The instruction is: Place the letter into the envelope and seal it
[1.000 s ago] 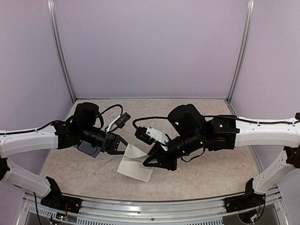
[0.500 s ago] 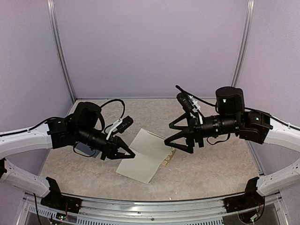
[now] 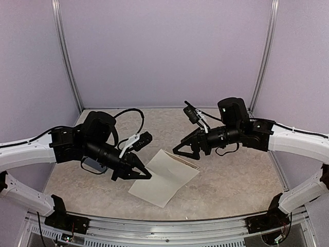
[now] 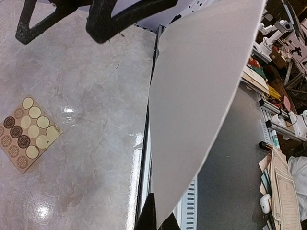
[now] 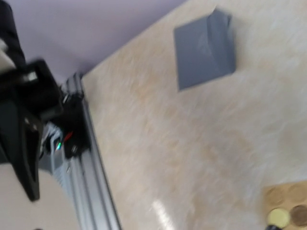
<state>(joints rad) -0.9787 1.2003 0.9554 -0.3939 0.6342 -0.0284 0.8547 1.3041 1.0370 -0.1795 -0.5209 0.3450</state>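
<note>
- Left jaws: shut tight, pinching one edge of the letter (image 3: pixel 165 177).
- Right jaws: spread wide, holding nothing, above the worktop (image 3: pixel 231 180), apart from the letter.
- Envelope (image 5: pixel 204 48): flat on the worktop, beneath my left arm.

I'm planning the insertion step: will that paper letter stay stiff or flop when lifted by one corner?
Probably floppy: the letter is a thin sheet, and its edge curves in the left wrist view. Likely light, since the left pincer holds it by an edge pinch alone. It may slide on the glossy table.
</note>
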